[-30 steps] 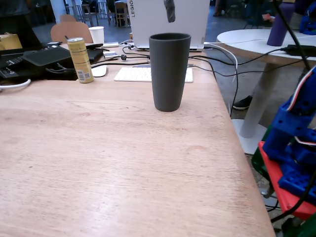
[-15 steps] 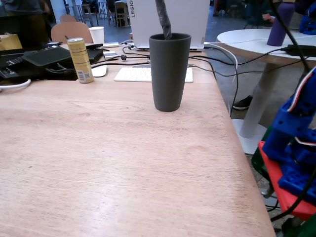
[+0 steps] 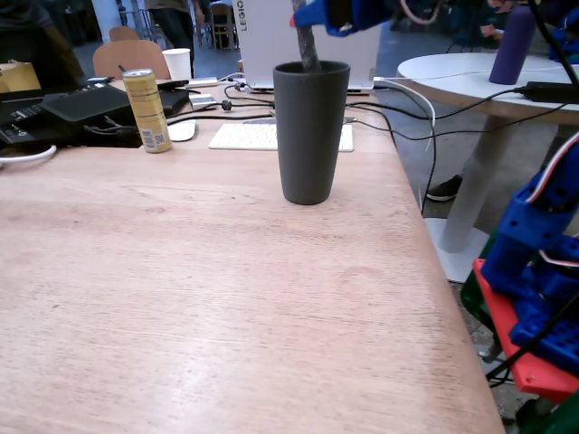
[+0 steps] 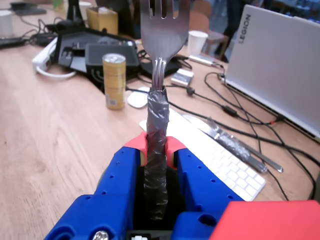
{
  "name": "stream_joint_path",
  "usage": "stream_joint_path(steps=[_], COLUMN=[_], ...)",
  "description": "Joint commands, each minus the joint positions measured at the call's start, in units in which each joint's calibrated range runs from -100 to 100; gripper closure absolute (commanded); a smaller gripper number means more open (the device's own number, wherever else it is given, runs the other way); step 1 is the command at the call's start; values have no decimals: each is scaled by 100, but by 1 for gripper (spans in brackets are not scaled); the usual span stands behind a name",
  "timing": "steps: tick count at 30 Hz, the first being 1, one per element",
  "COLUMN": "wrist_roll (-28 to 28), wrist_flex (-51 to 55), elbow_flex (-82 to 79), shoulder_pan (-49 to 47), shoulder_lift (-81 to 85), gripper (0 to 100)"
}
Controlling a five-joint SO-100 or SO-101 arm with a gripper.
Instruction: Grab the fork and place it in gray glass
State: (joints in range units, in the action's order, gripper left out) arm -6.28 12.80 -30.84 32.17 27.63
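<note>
I am holding the fork by its taped handle, the gripper clamped on it between its red-tipped fingers. In the fixed view the gripper is hanging at the top edge, directly over the gray glass, and the fork is reaching down to the rim; whether its end is already inside I cannot quite tell. My worry is the release: the fork is leaning a little, and if I am letting go while the end is riding on the rim it could skid off or knock the tall tumbler over near the table edge. The wrist view is showing me the grip but only part of the glass's dark inside; the fixed view is showing the alignment but hiding the fingers' hold. A yellow can is standing well clear.
</note>
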Motion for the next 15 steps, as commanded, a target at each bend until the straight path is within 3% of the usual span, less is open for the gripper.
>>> stream_joint_path(steps=[1,9,12,15], wrist_roll=[-24,-20,-20,-20], wrist_flex=[-196,-188,-155,-138], elbow_flex=[-205,-630,-640,-640], shoulder_pan=[-3,-189,-189,-155], shoulder_lift=[308,505,453,428], gripper=[100,100,90,88])
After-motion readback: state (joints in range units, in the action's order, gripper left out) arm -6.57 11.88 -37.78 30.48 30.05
